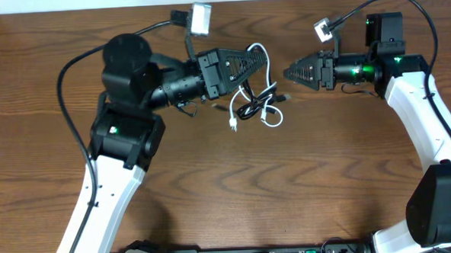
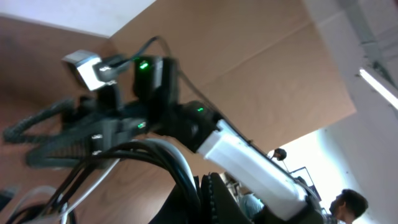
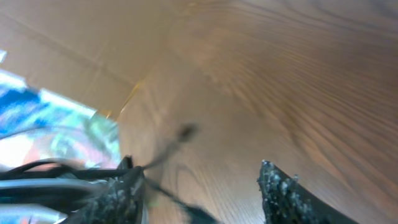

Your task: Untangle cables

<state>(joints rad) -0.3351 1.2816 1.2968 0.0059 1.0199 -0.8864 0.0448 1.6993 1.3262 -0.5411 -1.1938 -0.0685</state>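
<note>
A tangle of cables [image 1: 253, 102], one white and the others black, hangs above the wooden table [image 1: 213, 188] at centre. A white loop rises to my left gripper [image 1: 265, 62]. That gripper is shut on the cables, and black and white strands [image 2: 155, 152] run through its jaws in the left wrist view. My right gripper [image 1: 286, 73] points left, just right of the tangle. Its fingers [image 3: 121, 196] stand apart, open. A blurred black cable [image 3: 177, 190] crosses the gap close to the left finger, with nothing pinching it.
The left arm's wrist camera [image 1: 202, 18] and the right arm's [image 1: 324, 29] stick up above the grippers. Cardboard walls stand at the sides of the table. The right arm's white link [image 2: 249, 158] crosses part of the left wrist view.
</note>
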